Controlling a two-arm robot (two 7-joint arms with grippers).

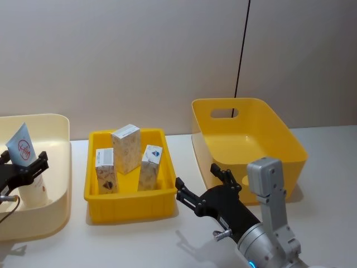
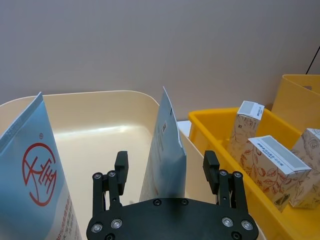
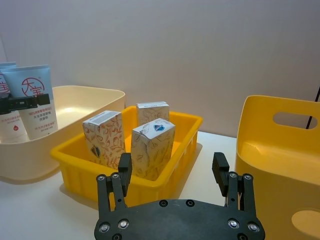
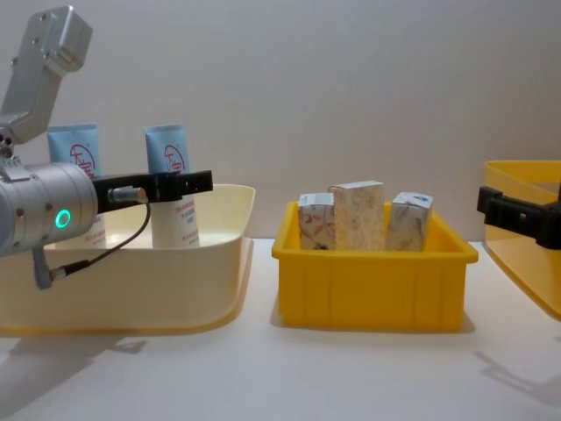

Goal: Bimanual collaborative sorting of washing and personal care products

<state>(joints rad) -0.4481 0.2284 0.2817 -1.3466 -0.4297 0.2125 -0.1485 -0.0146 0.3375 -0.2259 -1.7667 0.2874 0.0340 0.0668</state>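
At frame left, the left gripper point(image 1: 22, 162), jaws wide, straddles a red-logoed light-blue tube point(image 1: 23, 146); right gripper point(image 1: 196, 175), lower centre, gapes empty.

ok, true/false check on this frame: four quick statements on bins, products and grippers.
1. Three cartons stand in the shallow yellow tray. True.
2. The left gripper straddles a tube, open. True.
3. Both tubes stand in the tray. False: they stand in the cream bin.
4. The right gripper holds a carton. False: it is open, holding nothing, between the tray and the deep yellow bin.
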